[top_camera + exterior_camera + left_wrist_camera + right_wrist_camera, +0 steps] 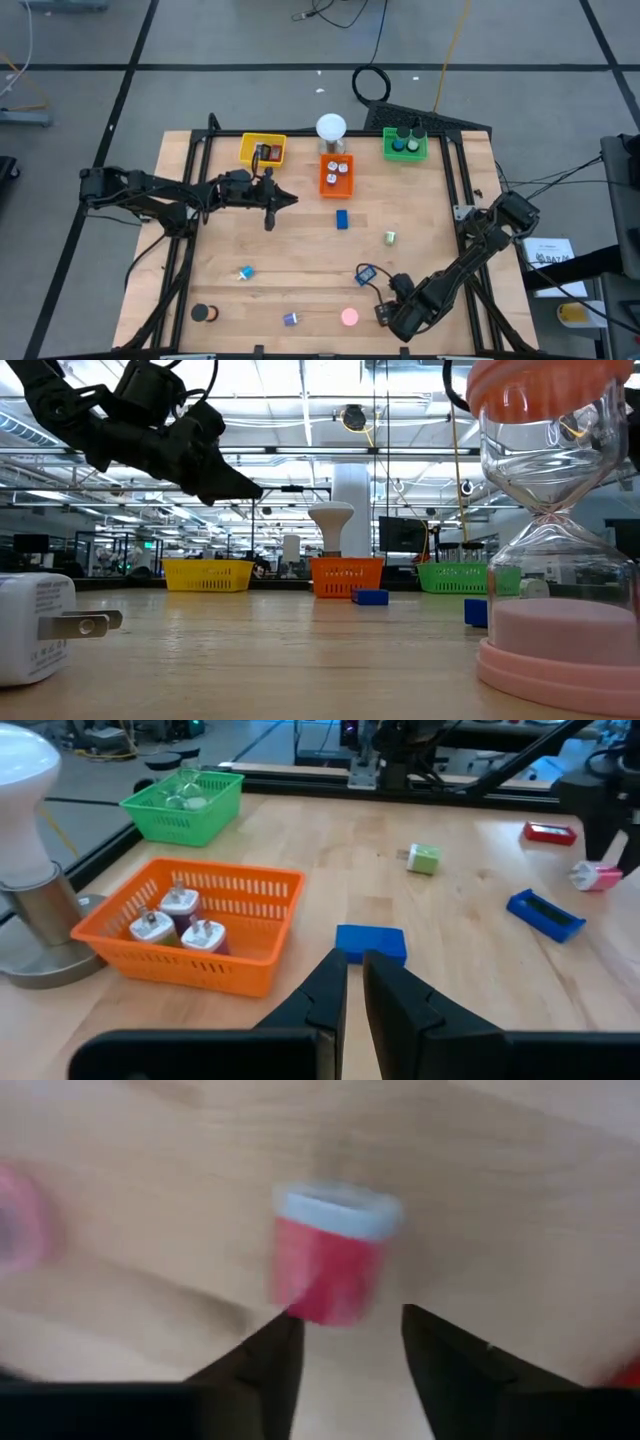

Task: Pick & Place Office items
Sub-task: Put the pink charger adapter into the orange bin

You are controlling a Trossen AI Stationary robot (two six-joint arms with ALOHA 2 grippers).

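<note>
My right gripper (pixel 386 313) reaches down near the table's front edge, right of a pink hourglass (pixel 349 318). In its wrist view a small red piece with a pale blue end (pixel 330 1265) lies on the wood just beyond the open fingertips (pixel 350 1320). My left gripper (pixel 278 204) hovers shut and empty over the table's left middle, pointing toward a blue block (pixel 371 942) that lies flat. A green piece (pixel 390 237), a blue frame (pixel 366 272), a teal piece (pixel 245 272), a black roll (pixel 203 313) and a purple plug (pixel 290 319) lie scattered. My right gripper comes at the red piece from above, nearly straight down; its fingertips (pixel 285 1335) stand at the two sides of the piece's near end (pixel 325 1315). The view is blurred, and I cannot tell whether they touch it. The piece lies on the table.
A yellow tray (pixel 263 150), an orange tray (pixel 336 175) holding plugs, and a green tray (pixel 404 145) line the far edge, with a white globe lamp (pixel 331 128) between them. Bare wood lies in the table's middle.
</note>
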